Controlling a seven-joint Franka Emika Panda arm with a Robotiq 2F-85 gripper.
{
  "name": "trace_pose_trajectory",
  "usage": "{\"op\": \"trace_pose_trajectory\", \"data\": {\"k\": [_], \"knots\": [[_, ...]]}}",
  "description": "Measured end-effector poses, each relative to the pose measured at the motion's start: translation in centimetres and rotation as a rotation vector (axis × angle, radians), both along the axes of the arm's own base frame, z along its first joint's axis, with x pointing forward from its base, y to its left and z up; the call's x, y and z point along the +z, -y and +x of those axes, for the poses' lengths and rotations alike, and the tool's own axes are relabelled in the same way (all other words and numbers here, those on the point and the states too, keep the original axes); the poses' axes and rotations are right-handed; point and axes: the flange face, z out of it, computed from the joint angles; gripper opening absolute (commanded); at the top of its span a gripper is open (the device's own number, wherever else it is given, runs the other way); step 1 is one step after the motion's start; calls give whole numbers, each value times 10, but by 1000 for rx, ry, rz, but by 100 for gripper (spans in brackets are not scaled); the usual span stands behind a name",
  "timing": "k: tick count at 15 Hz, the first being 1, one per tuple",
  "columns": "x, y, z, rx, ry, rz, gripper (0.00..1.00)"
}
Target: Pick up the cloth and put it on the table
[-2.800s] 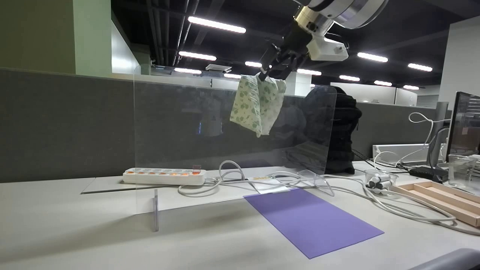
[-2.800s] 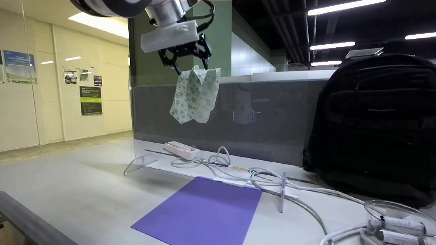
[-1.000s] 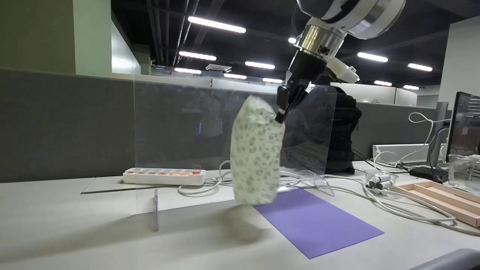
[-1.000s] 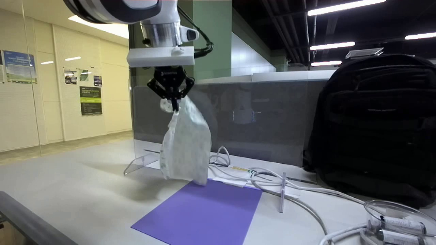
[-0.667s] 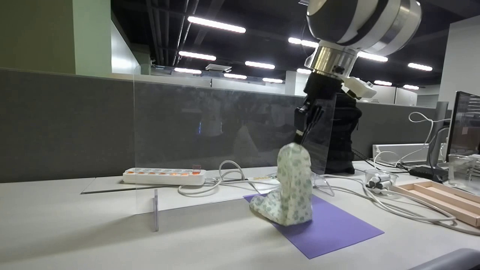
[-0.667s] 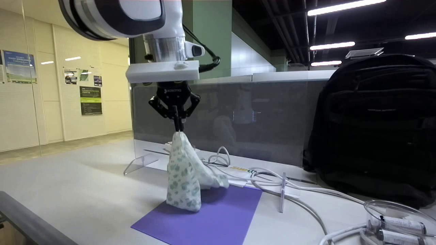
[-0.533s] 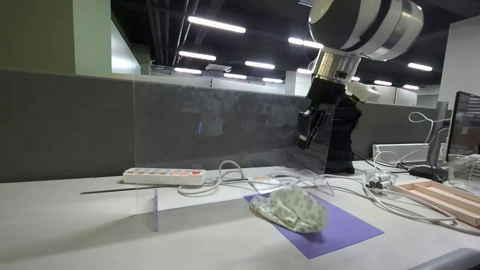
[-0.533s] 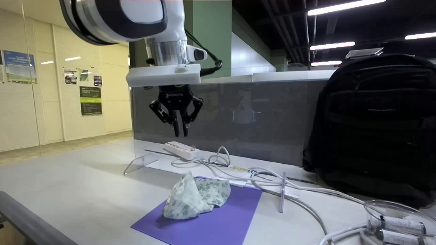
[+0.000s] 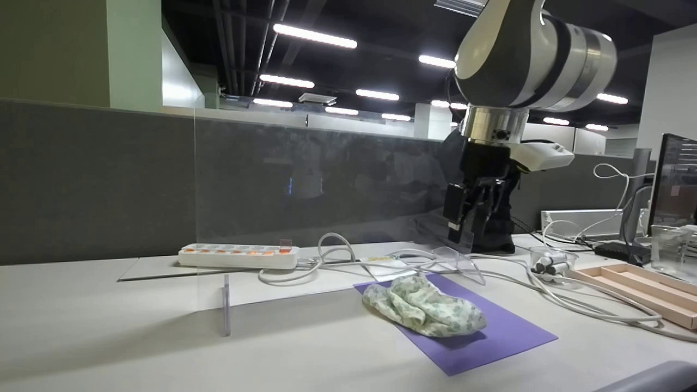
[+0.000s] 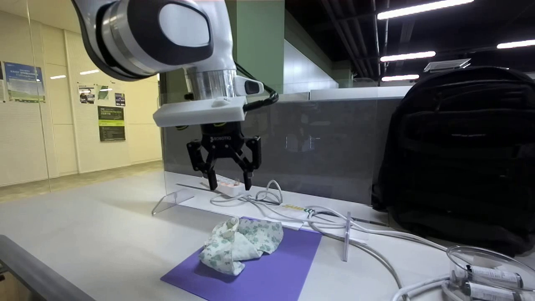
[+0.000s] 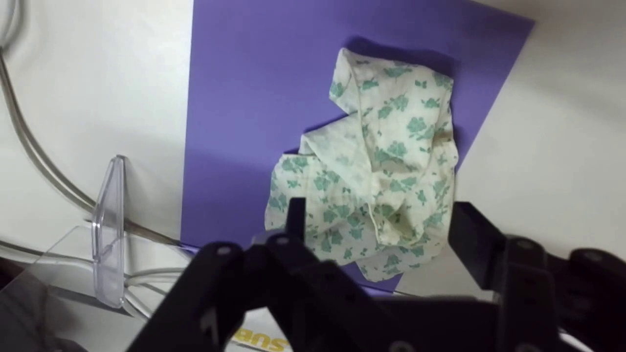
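The cloth is off-white with a green flower pattern. It lies crumpled on the purple sheet in both exterior views, as cloth (image 9: 430,309) and cloth (image 10: 246,244). One end of it reaches past the sheet's edge over the white table (image 9: 283,354). In the wrist view the cloth (image 11: 401,142) lies folded below the jaws. My gripper (image 10: 230,186) hangs above the cloth with its fingers spread and nothing between them. The gripper (image 9: 465,234) is apart from the cloth. In the wrist view the open fingers of the gripper (image 11: 379,215) frame the lower part of the cloth.
The purple sheet (image 9: 506,332) lies flat on the table. A clear upright panel (image 10: 267,138) stands behind it on clear feet (image 11: 110,234). A white power strip (image 9: 239,257), cables (image 9: 588,310), a black backpack (image 10: 459,159) and a wooden tray (image 9: 648,294) are around.
The gripper has come down from high up with the cloth, laid it on the purple sheet and let it go. The fingers have since spread wider, and the gripper has come lower.
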Motion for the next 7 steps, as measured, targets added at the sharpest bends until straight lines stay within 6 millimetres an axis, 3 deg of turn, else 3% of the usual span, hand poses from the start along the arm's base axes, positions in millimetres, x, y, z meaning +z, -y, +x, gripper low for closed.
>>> {"op": "trace_pose_trajectory", "data": {"k": [7], "knots": [[-23, -1, -15, -72, -160, 32, 100]]}}
